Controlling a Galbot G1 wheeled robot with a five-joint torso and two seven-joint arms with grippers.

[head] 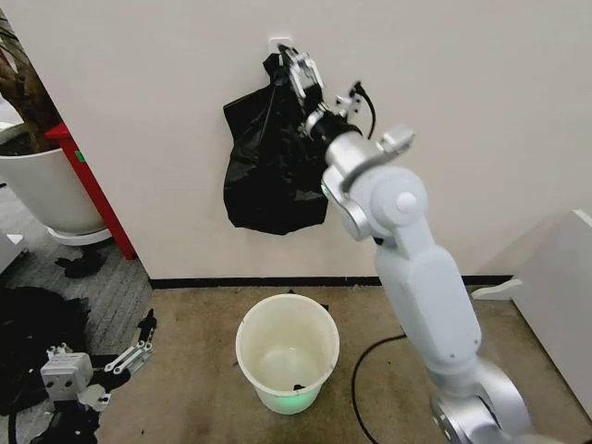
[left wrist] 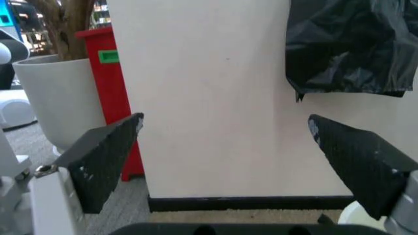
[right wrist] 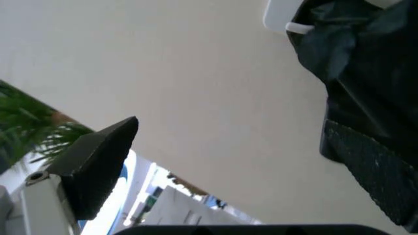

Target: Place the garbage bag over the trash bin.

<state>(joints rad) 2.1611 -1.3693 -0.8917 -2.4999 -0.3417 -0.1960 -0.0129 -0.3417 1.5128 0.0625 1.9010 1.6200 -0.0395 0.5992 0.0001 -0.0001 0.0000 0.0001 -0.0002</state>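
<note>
— What sits farthest to your left?

— A large white plant pot (head: 42, 190) with a red panel (head: 92, 190) just beside it, against the wall (head: 481, 111). Below them a dark lumpy heap (head: 28, 338) lies on the floor, and my left tool (head: 125, 356) is held next to it in view, well above the floor. From the left wrist its two black fingers (left wrist: 104, 164) stand wide apart with nothing between them, facing the wall and its black skirting (left wrist: 248, 201).

— And the trash bin?

— The trash bin (head: 287, 351) stands upright on the brownish floor (head: 194, 388) in the middle, mouth facing up, close to the wall. Its inside is bare apart from a small dark scrap near the bottom, and its base glows greenish.

— Where is the garbage bag?

— The garbage bag (head: 273, 153) hangs on the wall straight above the bin and well apart from it. Its long axis runs vertically: the gathered top is caught on a white hook (head: 279, 43), and the wider, crinkled body droops down towards the bin.

— Your right arm?

— It reaches up from the lower right, and my right tool (head: 298, 67) is at the bag's top edge by the hook. The right wrist view shows its fingers (right wrist: 98, 161) spread apart; one is over the black plastic, the other is off it, with bare wall between.
</note>
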